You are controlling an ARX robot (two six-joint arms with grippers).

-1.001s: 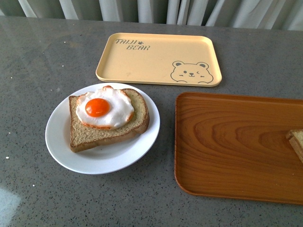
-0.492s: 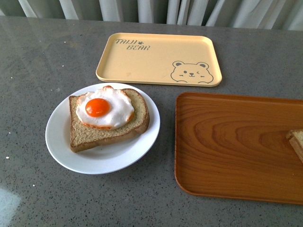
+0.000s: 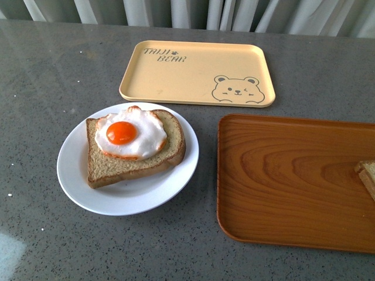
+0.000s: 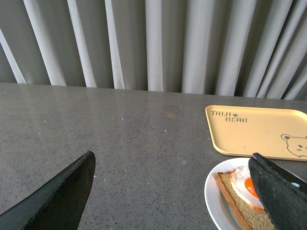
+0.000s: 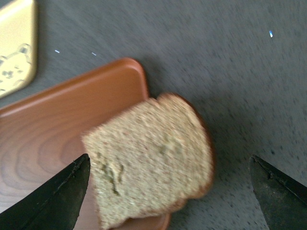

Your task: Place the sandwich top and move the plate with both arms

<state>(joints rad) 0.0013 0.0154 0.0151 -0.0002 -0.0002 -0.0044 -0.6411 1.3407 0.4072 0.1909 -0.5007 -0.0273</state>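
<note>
Pickup step: my right end effector [image 5: 169, 164] hovers released over the sandwich top [image 5: 144, 151], left end effector [image 4: 172, 157] released over the bare table; next, descend, clench.

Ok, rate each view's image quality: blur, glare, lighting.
Front view: sharp and evenly lit, with a pale glare patch on the table at bottom-left. Left wrist view: crisp, with a soft sheen on the table below the curtains. Right wrist view: motion-blurred, smearing the sandwich top and the wooden tray.
</note>
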